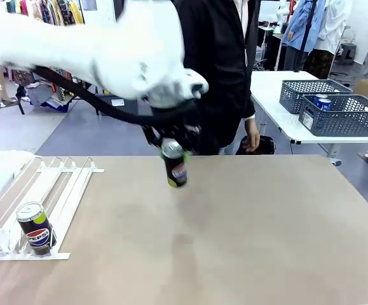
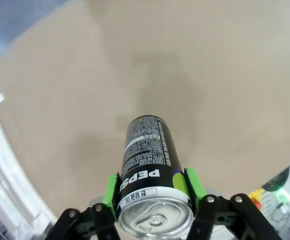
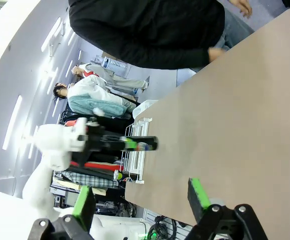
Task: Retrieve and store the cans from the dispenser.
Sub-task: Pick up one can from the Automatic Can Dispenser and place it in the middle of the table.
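Tan and mostly bare, the desk (image 1: 253,241) carries the white dispenser (image 1: 56,181) at its left edge, sloped toward the robot so that cans roll down to the clear stoppers. One black can (image 1: 36,227) stands at that low end, ready to be taken. The left arm (image 1: 75,44) reaches over the middle, high above the surface, which I judge to be a set-down rather than a carry toward storage. Dark grey mesh baskets (image 1: 342,114) sit on a white table well behind to the right, with blue cans (image 1: 323,103) inside. The held can (image 2: 147,165) hangs nearly upright, clear of the desk. The left fingers (image 2: 110,196) are clenched on its upper part, green pads on opposite sides to keep it from slipping; the right fingers (image 3: 84,206) stand spread, grasping nothing.
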`<state>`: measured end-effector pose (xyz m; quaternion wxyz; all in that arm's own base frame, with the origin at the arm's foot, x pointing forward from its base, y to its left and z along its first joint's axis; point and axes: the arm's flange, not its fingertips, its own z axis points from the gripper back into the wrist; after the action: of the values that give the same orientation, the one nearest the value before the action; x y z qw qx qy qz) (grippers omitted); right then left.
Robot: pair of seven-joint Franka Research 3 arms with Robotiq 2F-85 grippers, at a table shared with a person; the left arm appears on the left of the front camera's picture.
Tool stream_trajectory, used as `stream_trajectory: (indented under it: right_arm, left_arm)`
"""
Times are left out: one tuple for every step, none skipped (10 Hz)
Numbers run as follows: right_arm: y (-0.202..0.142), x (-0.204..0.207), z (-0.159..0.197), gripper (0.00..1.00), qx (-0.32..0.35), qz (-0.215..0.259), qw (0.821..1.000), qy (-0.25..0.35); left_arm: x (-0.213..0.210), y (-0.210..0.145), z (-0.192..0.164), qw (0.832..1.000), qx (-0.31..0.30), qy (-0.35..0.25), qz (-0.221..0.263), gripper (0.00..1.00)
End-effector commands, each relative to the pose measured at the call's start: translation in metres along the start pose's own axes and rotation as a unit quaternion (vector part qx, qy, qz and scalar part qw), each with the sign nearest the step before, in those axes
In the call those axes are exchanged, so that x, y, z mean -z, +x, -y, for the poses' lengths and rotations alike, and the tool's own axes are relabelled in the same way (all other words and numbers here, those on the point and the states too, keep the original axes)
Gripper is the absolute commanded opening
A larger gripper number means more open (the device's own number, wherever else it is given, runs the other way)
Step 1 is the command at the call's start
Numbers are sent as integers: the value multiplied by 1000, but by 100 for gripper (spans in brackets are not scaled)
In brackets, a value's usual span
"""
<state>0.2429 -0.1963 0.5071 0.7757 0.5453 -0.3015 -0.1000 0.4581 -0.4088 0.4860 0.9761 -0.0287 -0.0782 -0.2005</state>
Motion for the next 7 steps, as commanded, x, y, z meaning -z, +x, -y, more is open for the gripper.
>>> stream_trajectory:
  right_arm:
    - [3, 1, -1, 100, -12, 9, 1000, 11]
    - [3, 1, -1, 100, -12, 9, 1000, 11]
    - [3, 1, -1, 100, -12, 9, 1000, 11]
    - [3, 1, -1, 100, -12, 9, 1000, 11]
    - [3, 1, -1, 100, -12, 9, 1000, 11]
    - [3, 1, -1, 100, -12, 9, 1000, 11]
    - [3, 1, -1, 100, -12, 9, 1000, 11]
  left_arm:
    - [39, 19, 11, 998, 21, 45, -47, 0]
    - [62, 15, 16, 995, 36, 56, -69, 0]
    - [74, 11, 18, 992, 55, 69, -85, 0]
    - [78, 12, 19, 991, 62, 70, -92, 0]
    - [75, 14, 19, 993, 57, 60, -86, 0]
    - [74, 15, 16, 993, 49, 47, -95, 0]
    - [75, 18, 15, 993, 48, 43, -100, 0]
